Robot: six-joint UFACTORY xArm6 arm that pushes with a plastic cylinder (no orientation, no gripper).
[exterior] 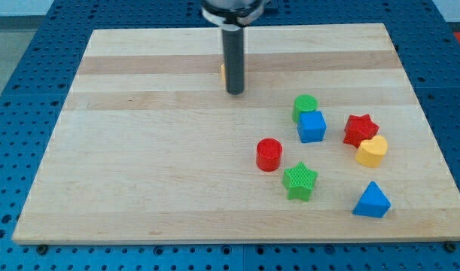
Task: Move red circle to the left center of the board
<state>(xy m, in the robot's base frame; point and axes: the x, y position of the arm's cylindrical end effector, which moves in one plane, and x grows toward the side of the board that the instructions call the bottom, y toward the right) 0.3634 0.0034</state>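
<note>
The red circle (269,154) is a short red cylinder lying on the wooden board (139,165), right of the middle. My tip (235,92) is at the end of the dark rod, near the view's top centre, well above and a little left of the red circle and apart from it. A small orange block (223,73) is mostly hidden behind the rod; its shape cannot be made out.
A green star (300,181) lies just below-right of the red circle. A green circle (305,106) and a blue cube (312,126) sit up-right of it. Further right are a red star (360,129), a yellow heart (372,151) and a blue triangle (372,200).
</note>
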